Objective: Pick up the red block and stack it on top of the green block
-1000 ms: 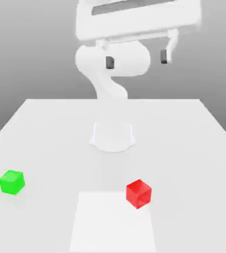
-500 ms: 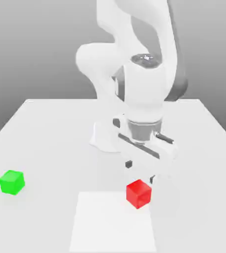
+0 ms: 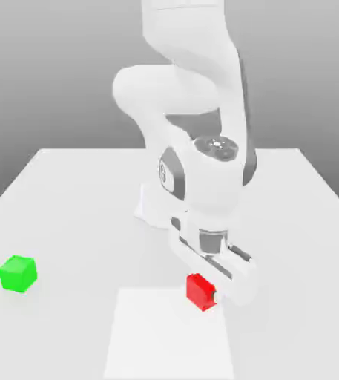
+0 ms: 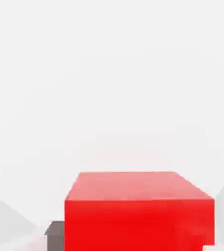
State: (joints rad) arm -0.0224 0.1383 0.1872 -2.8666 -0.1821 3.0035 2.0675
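Nearest in the exterior view, a pale rectangular panel (image 3: 168, 338) lies flat on the white table (image 3: 53, 334). At its far corner, on the exterior view's right, is the red block (image 3: 199, 292). The block overlaps the panel's edge in the picture; whether its underside touches the surface cannot be determined.

The gripper (image 3: 203, 290) is closed onto the red block — jaws against opposite sides. A dark fingertip pad (image 3: 215, 295) is located at the block's side toward the exterior view's right. In the hand view, the block presents a flat, bright red side face and a paler top face, with a dark grey pad directly against one side.

The white hand housing (image 3: 213, 260) is positioned above and behind the block, set at an angle across the exterior view. Slightly farther back than the red block, and well apart from it on the exterior view's left, the green block (image 3: 18, 274) rests upright on the table.

Behind the hand, the white arm (image 3: 209, 178) bends downward, with dark grey joint covers. The arm base (image 3: 155, 208) stands farther back on the table — beyond it, the far table edge meets a grey backdrop (image 3: 38, 74).
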